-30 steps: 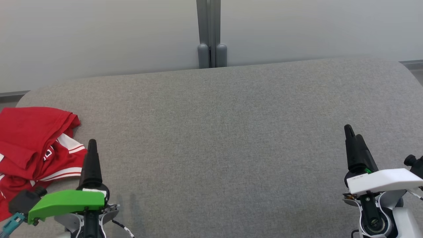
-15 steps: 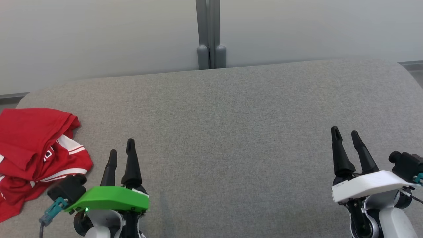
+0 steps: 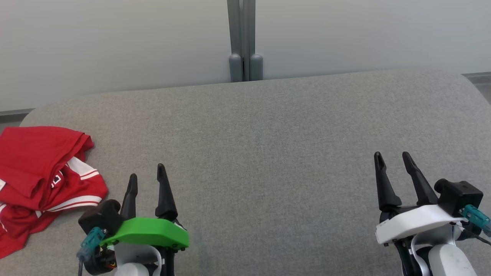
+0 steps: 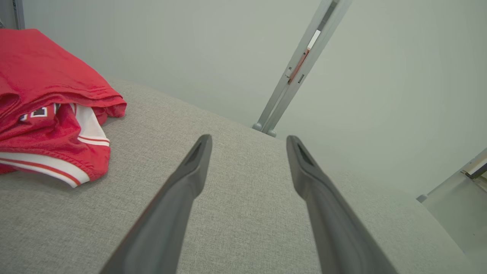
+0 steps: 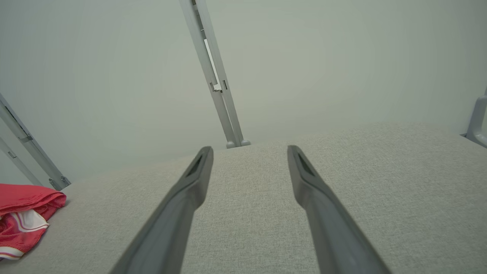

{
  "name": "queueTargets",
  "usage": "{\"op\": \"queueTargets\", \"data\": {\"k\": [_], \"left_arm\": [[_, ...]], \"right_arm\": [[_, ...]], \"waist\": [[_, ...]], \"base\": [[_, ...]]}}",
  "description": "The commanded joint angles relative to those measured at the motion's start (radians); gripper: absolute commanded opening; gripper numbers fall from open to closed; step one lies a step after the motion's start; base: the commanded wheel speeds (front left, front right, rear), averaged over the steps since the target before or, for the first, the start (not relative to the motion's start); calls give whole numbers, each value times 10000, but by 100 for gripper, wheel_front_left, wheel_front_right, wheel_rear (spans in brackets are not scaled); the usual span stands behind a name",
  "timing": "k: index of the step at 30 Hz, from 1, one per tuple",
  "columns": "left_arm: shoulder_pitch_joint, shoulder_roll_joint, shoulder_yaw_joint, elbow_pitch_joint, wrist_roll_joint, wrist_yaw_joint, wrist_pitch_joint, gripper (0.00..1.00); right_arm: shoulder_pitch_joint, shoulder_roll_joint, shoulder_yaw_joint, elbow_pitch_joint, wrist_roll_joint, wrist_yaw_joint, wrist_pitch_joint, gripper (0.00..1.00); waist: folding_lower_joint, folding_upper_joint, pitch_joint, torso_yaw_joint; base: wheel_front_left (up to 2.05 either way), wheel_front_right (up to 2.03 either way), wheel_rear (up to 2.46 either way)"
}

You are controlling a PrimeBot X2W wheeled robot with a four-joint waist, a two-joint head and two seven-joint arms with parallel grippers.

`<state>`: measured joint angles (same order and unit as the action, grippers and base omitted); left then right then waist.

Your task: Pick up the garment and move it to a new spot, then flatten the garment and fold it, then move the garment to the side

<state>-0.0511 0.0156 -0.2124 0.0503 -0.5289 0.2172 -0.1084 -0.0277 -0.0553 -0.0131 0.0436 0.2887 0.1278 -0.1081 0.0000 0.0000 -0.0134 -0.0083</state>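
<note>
Head view: one red garment (image 3: pixel 42 180), a bunched heap on the grey padded surface (image 3: pixel 268 126). It sits left of the left gripper (image 3: pixel 146 171), near it but not touching. Its long axis runs roughly the way the gripper points, near to far, and its left side is cut off by the frame edge. One white-and-red striped hem (image 3: pixel 76 201) faces the left gripper. One small white-outlined patch (image 3: pixel 56 178) on the fabric, too small to read. The left gripper has a green cover, its two prongs spread apart and empty. The right gripper (image 3: pixel 392 154) has a white cover, its two prongs spread and empty, well apart from the garment. One grey post (image 3: pixel 241 38) stands ahead, between the two grippers.

Left wrist view: the garment is up and to the left of the fingers (image 4: pixel 182 190), striped hem nearest the left one, with bare fabric surface between them. White block marks are half hidden under a fold, unreadable. The fingers stand wide.

Right wrist view: the garment is far off to the left, low in the corner, well apart from this gripper. The two fingers stand wide, with bare surface between them.
</note>
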Motion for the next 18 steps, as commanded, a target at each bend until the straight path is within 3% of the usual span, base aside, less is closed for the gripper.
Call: {"op": "queueTargets", "data": {"k": [1,18], "left_arm": [[-160,154,-200,-65,415,128,-109,100],[-334,579,-1683,502,1953,1315,-597,100]], "right_arm": [[-33,-97,62,-156,-389,35,-124,100],[154,-78,272,-236,-2205,35,-607,100]], "waist": [[0,0,-6,6],[0,0,-34,53]], "base": [[0,0,0],[0,0,0]]}}
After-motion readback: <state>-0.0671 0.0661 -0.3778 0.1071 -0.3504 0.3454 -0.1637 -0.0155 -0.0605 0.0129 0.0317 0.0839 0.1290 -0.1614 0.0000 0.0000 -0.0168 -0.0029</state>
